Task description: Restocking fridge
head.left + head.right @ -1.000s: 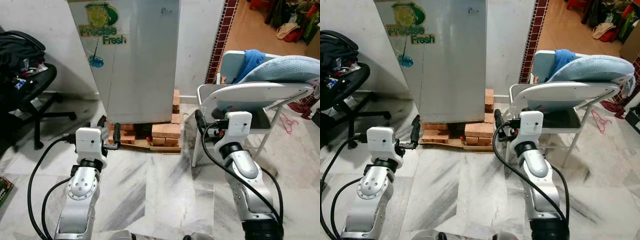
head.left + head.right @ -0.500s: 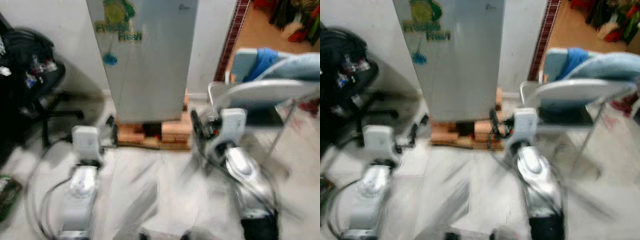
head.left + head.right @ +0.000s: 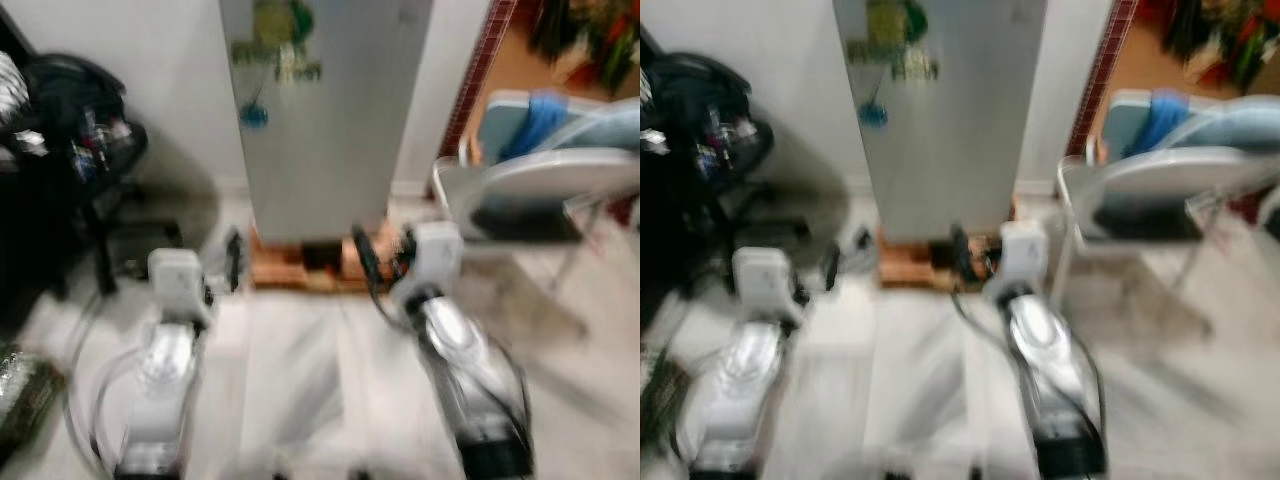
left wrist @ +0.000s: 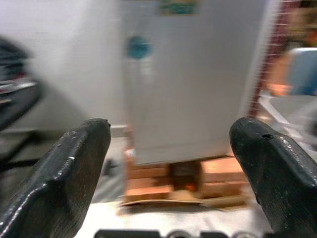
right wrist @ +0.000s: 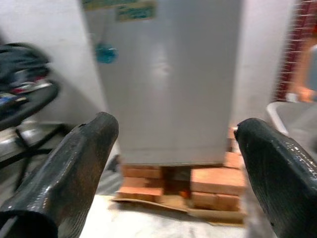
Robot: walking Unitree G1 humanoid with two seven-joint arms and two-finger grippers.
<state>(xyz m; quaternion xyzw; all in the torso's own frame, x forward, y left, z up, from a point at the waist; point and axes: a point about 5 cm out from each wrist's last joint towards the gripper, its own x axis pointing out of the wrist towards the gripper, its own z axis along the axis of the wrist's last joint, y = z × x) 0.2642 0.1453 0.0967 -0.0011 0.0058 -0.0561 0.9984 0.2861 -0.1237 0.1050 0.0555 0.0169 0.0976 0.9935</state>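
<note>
Pale marble floor (image 3: 300, 370) spreads under me, smeared by blur in my head views. Nearest are my two silver arms, reaching forward and low. My left pincer (image 4: 171, 148) has its two black fingers spread wide with nothing between them; my right pincer (image 5: 178, 148) is spread just as wide and holds nothing either. Beyond the fingertips a low stack of bricks (image 5: 213, 181) sits on the floor, and on it stands the fridge (image 3: 325, 110), a tall grey cabinet with its door closed, straight ahead of me and between my arms. A green sticker (image 3: 275, 45) and a small blue one (image 4: 137, 47) mark its door. To my left stands a black office chair (image 3: 85, 160) heaped with dark things. To my right is a white folding chair (image 3: 535, 185), with blue cloth (image 3: 545, 115) behind it. A white wall (image 3: 130, 80) backs the fridge.
</note>
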